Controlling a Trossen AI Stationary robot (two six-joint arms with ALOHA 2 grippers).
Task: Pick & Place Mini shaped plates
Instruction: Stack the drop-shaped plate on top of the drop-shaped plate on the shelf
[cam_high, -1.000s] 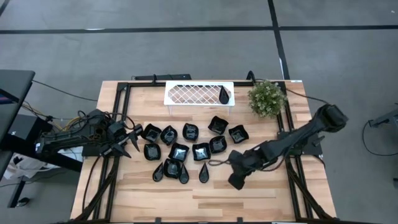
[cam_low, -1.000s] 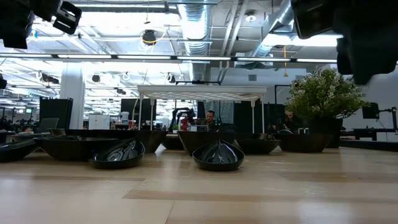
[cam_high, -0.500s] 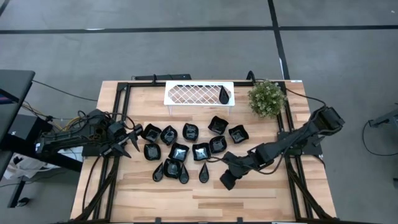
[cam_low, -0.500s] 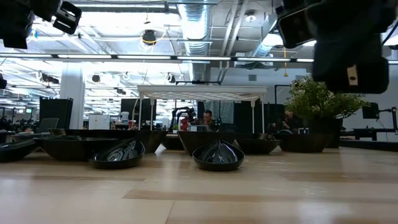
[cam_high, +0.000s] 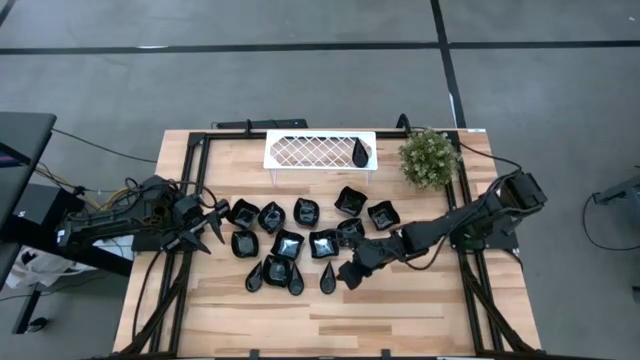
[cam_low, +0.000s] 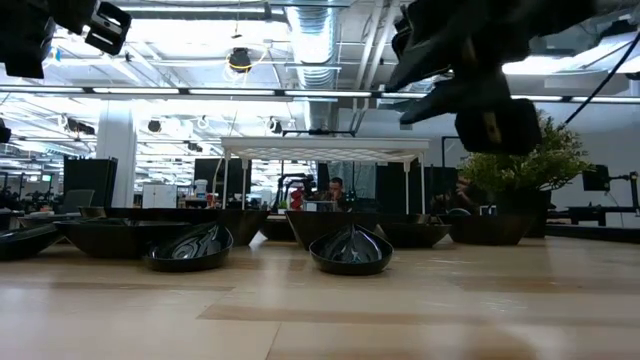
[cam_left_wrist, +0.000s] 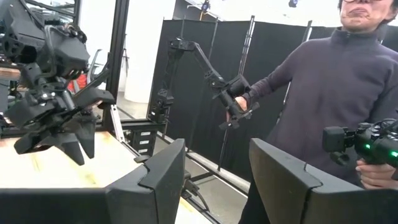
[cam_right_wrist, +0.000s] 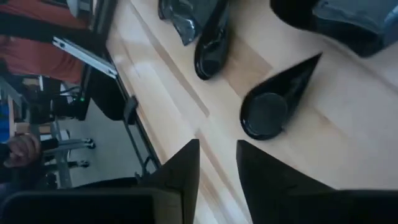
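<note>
Several glossy black mini shaped plates rest on their bases in a cluster mid-table. One teardrop plate lies on the white lattice tray. My right gripper hovers open and slanting down, just right of a teardrop plate at the cluster's near edge. In the right wrist view that plate lies ahead of the gripper, clear of the fingers. In the low view the right gripper hangs well above the wood. My left gripper waits open at the table's left edge.
A green plant stands at the far right corner. Black frame rails run along the table's sides. Bare wood lies along the near edge. In the left wrist view a person stands beyond the table.
My right gripper has swung toward the table's left and slightly down, tipping its fingers downward, ending beside the near teardrop plate. Its fingers have opened. The plates have not moved.
</note>
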